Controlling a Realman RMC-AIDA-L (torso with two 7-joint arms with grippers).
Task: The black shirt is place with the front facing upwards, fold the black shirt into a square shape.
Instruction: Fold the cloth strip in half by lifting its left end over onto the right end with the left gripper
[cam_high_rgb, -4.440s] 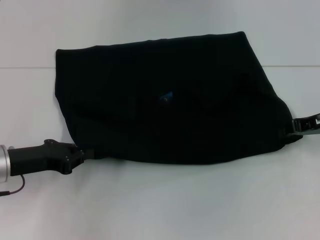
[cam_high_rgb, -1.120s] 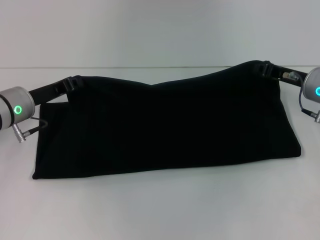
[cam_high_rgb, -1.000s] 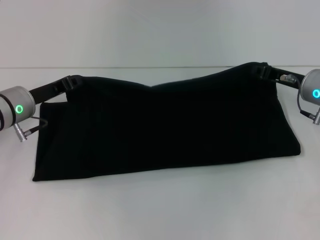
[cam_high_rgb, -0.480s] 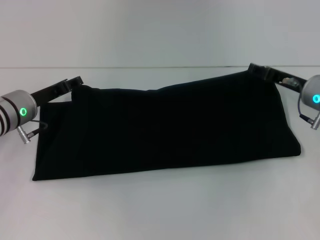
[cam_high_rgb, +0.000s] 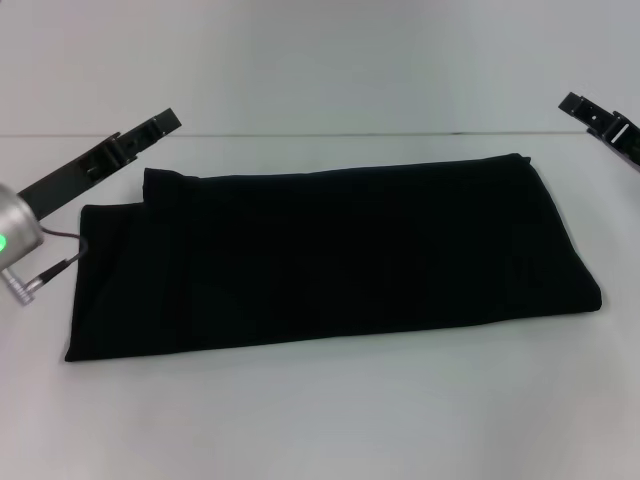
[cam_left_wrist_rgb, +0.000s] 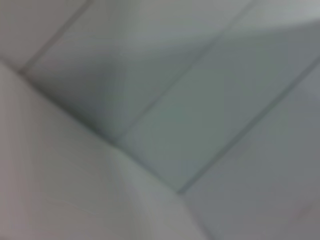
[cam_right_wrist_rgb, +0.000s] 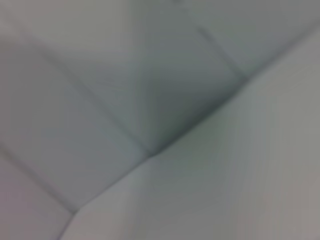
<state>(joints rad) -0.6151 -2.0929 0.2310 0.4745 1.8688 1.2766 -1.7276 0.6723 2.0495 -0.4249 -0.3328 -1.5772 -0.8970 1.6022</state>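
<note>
Hanging clear of the cloth, the left gripper (cam_high_rgb: 160, 125) is being held at ten o'clock and the right gripper (cam_high_rgb: 575, 102) at two o'clock, nothing being gripped by either; whether their fingers are parted cannot be told. The black shirt (cam_high_rgb: 330, 255) is being left folded into a long band across the middle of the white table (cam_high_rgb: 330, 420).

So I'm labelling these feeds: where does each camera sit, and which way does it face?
Head view: from the robot's head, down onto the folded black shirt on the white table; left gripper and right gripper show.
Left wrist view: on the left arm, facing blurred pale surfaces; no fingers visible.
Right wrist view: likewise on the right arm.
Shared: both wrist views miss the shirt.
</note>
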